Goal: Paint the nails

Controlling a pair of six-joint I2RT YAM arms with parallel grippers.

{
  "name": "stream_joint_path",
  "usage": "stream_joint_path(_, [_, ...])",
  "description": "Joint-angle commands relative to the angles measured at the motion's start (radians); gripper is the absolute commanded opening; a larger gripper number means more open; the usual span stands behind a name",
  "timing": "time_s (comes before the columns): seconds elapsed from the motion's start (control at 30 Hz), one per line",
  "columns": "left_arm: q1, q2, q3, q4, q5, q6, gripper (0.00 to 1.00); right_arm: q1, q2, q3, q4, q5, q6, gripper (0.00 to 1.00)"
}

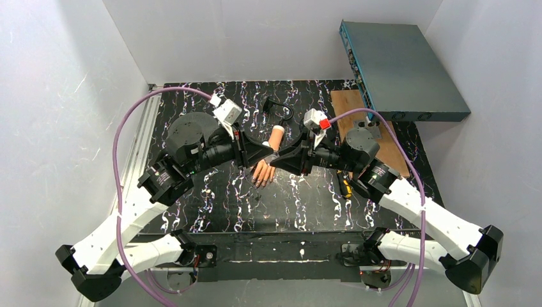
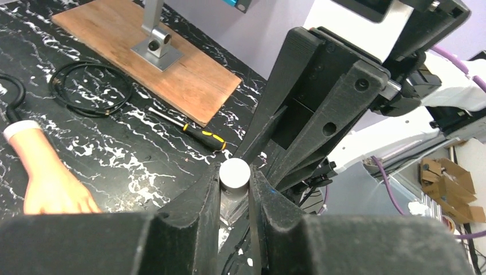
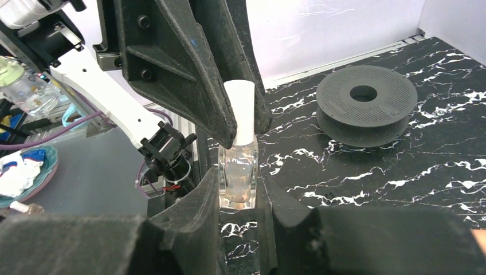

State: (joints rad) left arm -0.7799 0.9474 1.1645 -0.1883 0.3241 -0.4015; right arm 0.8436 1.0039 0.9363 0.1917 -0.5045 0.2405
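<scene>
Here my right hand is closed on a small clear glass bottle, one finger flat against each side. My left hand is pinched tight on the white cap that sits on the bottle's neck. The two hands meet tip to tip, and the bottle is upright between them, cap end up. From that wrist I see the cap's round top from above.

Just beneath them, on the black, white-veined bench, lies the mannequin hand. Its long axis runs near to far, with the fingers towards my bases and slanted a little to my left, and the white wrist stub at the far end. The nails are dark specks at the fingertips, just on the near side of where my hands cross over it. In my left wrist view my own finger covers them.

To my right a screwdriver with a yellow-and-black handle lies near a plywood board, which carries a metal post. A black cable loops beyond the wrist stub. A dark perforated spool lies flat to my left. Farthest off, a grey-blue box sits at the far right corner.
</scene>
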Motion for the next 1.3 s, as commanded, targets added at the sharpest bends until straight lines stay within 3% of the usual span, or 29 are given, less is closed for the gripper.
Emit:
stream_joint_path(0.0, [-0.004, -0.027, -0.038, 0.087, 0.199, 0.039, 0.00, 0.002, -0.016, 0.014, 0.116, -0.057, 0.031, 0.01])
stream_joint_path(0.2, [-0.004, -0.060, -0.066, 0.181, 0.487, 0.085, 0.00, 0.001, -0.016, 0.013, 0.207, -0.279, 0.122, 0.01])
stream_joint_path(0.37, [-0.005, -0.061, -0.055, 0.163, 0.542, 0.101, 0.00, 0.000, -0.027, 0.009, 0.231, -0.300, 0.141, 0.01])
stream_joint_path(0.4, [-0.005, -0.062, -0.051, 0.155, 0.537, 0.104, 0.07, 0.000, -0.031, 0.007, 0.230, -0.296, 0.141, 0.01])
stream_joint_path(0.5, [-0.005, -0.068, -0.038, 0.118, 0.509, 0.119, 0.54, 0.000, -0.042, 0.002, 0.212, -0.290, 0.134, 0.01])
stream_joint_path(0.53, [-0.005, -0.069, -0.026, 0.102, 0.501, 0.125, 0.64, 0.000, -0.046, 0.000, 0.201, -0.287, 0.129, 0.01])
stream_joint_path(0.63, [-0.004, -0.068, 0.013, 0.031, 0.488, 0.152, 0.74, 0.001, -0.056, -0.003, 0.167, -0.281, 0.112, 0.01])
stream_joint_path(0.73, [-0.004, -0.066, 0.058, -0.042, 0.495, 0.197, 0.71, 0.000, -0.064, -0.008, 0.146, -0.283, 0.105, 0.01])
stream_joint_path(0.93, [-0.005, -0.038, 0.142, -0.203, 0.506, 0.306, 0.52, 0.000, -0.063, -0.010, 0.137, -0.297, 0.101, 0.01])
stream_joint_path(1.27, [-0.005, 0.030, 0.180, -0.242, 0.555, 0.320, 0.35, 0.000, -0.066, -0.006, 0.129, -0.308, 0.103, 0.01])
